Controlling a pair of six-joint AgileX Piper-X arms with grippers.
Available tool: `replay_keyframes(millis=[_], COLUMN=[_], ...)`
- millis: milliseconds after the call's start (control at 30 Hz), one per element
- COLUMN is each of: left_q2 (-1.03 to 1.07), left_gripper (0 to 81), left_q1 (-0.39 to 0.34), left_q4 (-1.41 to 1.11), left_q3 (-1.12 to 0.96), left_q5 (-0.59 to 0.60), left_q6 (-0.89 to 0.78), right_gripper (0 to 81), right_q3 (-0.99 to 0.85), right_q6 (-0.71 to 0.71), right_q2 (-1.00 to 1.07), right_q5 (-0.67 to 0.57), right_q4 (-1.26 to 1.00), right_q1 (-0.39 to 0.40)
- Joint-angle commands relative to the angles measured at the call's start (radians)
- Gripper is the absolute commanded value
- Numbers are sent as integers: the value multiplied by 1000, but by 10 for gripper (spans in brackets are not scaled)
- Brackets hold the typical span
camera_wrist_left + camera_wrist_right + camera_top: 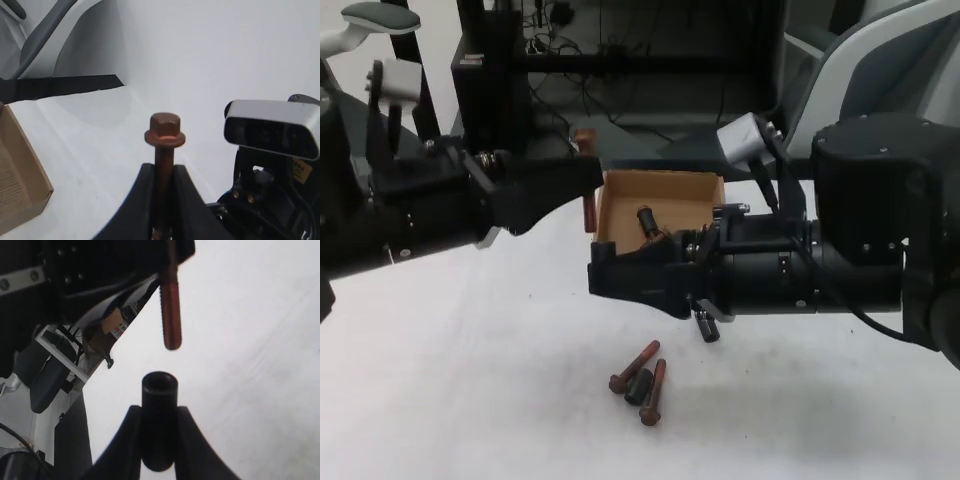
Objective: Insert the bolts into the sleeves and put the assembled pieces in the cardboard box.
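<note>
My left gripper [163, 186] is shut on a copper bolt [164, 134], its hex head standing clear of the fingers. My right gripper [159, 432] is shut on a black sleeve [159, 405] whose open end faces the bolt's threaded tip [171, 315], a short gap apart. In the high view the left gripper [588, 182] holds the bolt [590, 212] just above the right gripper [597, 268], at the far left corner of the cardboard box [705, 183]. One assembled piece [648, 222] lies in the box.
Two loose bolts [634, 366] [653, 392] and a black sleeve [640, 385] lie together on the white table in front. Another dark piece [706, 326] lies under the right arm. Black stands and cables fill the back.
</note>
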Motion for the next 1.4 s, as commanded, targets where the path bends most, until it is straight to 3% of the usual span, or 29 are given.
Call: replay_keyframes(millis=[0, 967, 1367], left_q2=[-3, -5, -5], left_gripper=[17, 17, 17], left_q1=[-4, -4, -4], left_q4=[-40, -40, -40], left_q3=[-17, -16, -16], left_q5=[5, 80, 80], left_q6=[16, -76, -76], right_gripper=[4, 4, 4], right_q3=[-13, -51, -61], right_q6=[-8, -62, -76], right_q2=[-2, -2, -2], right_q5=[-41, -43, -41], right_q4=[-5, -14, 20], right_q1=[-5, -6, -52])
